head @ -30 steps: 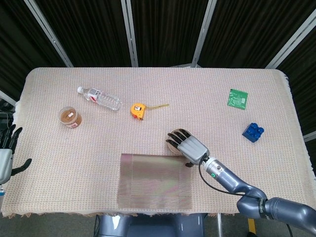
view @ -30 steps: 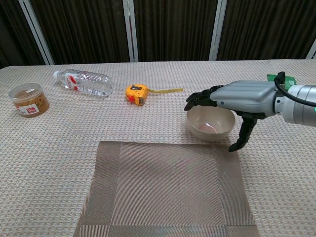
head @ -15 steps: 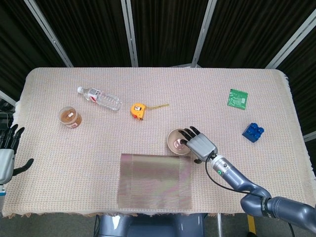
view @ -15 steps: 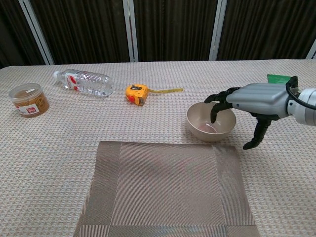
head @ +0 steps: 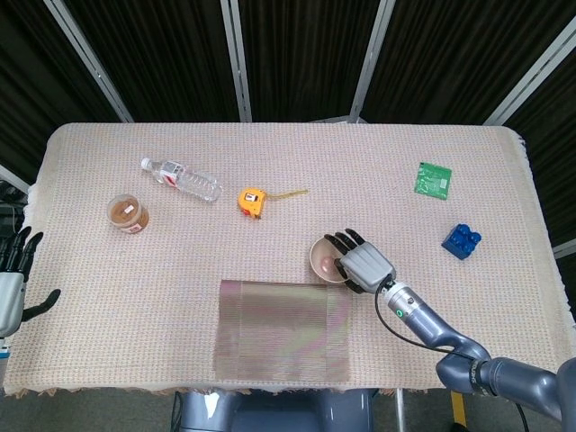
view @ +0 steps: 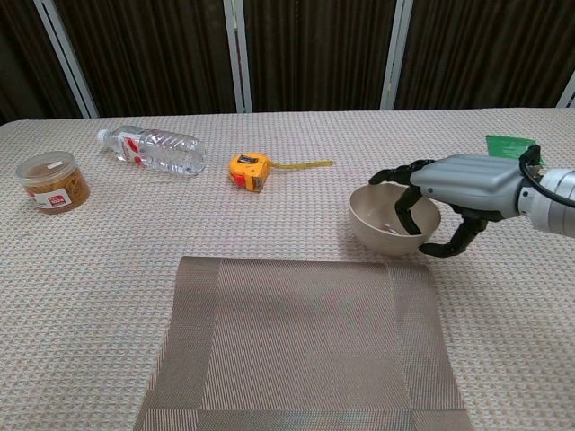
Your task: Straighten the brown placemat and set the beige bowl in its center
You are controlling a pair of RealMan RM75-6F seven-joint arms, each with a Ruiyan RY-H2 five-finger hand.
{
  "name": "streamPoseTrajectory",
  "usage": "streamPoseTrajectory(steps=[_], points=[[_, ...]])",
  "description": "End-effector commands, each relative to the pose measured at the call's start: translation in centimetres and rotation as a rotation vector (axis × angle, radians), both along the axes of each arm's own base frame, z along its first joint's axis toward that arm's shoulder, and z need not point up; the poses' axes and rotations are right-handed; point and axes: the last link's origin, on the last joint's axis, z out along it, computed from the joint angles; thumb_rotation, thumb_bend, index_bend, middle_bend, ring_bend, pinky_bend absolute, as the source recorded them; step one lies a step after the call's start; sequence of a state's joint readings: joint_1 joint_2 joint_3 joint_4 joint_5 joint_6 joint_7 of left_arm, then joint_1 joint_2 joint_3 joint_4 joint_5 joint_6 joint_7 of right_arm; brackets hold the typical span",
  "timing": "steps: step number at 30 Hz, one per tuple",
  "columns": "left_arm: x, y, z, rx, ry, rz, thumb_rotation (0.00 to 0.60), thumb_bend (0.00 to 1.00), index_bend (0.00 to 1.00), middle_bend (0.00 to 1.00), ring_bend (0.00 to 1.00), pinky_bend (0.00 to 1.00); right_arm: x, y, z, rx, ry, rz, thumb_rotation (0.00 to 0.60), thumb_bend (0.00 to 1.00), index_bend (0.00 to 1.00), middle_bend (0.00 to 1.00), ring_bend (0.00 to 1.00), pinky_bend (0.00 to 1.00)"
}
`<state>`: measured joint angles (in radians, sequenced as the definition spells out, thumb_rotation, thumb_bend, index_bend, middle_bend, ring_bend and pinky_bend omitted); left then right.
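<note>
Beige round bowl (view: 384, 224), fingers (view: 406, 208) inside

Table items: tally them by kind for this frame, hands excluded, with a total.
Placemat: 1
Bowl: 1
Water bottle: 1
Tape measure: 1
Lidded jar: 1
Green packet: 1
Blue toy brick: 1
Total: 7
</note>
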<state>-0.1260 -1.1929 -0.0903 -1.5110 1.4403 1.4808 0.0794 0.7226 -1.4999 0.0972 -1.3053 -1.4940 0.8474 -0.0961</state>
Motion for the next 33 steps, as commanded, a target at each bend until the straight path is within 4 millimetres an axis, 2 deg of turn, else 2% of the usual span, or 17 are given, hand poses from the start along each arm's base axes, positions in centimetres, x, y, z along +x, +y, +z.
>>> streamPoseTrajectory(steps=[1,5,10,14,16,20,25,33], points=[[0.1,-0.1,0.0,-0.001,-0.002,-0.002,0.600,0.24,0.00,0.00,0.00,0.00,0.0,0.1,0.2,-0.011,-0.027,0.015,0.600,0.33,0.67,0.00,0.00,0.00],[0.3,-0.3,0.0,-0.001,-0.005,-0.012,0.600,0.25,0.00,0.00,0.00,0.00,-0.2,0.5,1.3,-0.032,-0.065,0.023,0.600,0.33,0.68,0.00,0.00,0.00],[0.5,-0.5,-0.1,-0.013,-0.010,-0.024,0.600,0.24,0.00,0.00,0.00,0.00,-1.7,1.5,4.6,-0.105,-0.104,0.028,0.600,0.33,0.68,0.00,0.00,0.00],[0.8,-0.7,-0.1,-0.019,-0.015,-0.032,0.600,0.24,0.00,0.00,0.00,0.00,-4.5,3.4,7.7,-0.160,-0.089,0.014,0.600,0.33,0.68,0.00,0.00,0.00],[1.0,-0.8,-0.1,-0.023,-0.021,-0.044,0.600,0.24,0.00,0.00,0.00,0.00,-6.9,5.1,9.5,-0.186,-0.057,-0.010,0.600,0.33,0.68,0.00,0.00,0.00],[1.4,-1.1,-0.1,-0.031,-0.029,-0.063,0.600,0.24,0.00,0.00,0.00,0.00,-10.7,7.7,11.6,-0.214,-0.020,-0.057,0.600,0.33,0.68,0.00,0.00,0.00],[1.6,-1.6,0.0,-0.037,-0.037,-0.075,0.600,0.25,0.00,0.00,0.00,0.00,-14.3,9.6,11.9,-0.216,0.009,-0.125,0.600,0.33,0.68,0.00,0.00,0.00],[1.9,-2.0,0.2,-0.035,-0.055,-0.087,0.600,0.25,0.00,0.00,0.00,0.00,-16.0,9.2,10.8,-0.224,0.060,-0.134,0.600,0.33,0.68,0.00,0.00,0.00]])
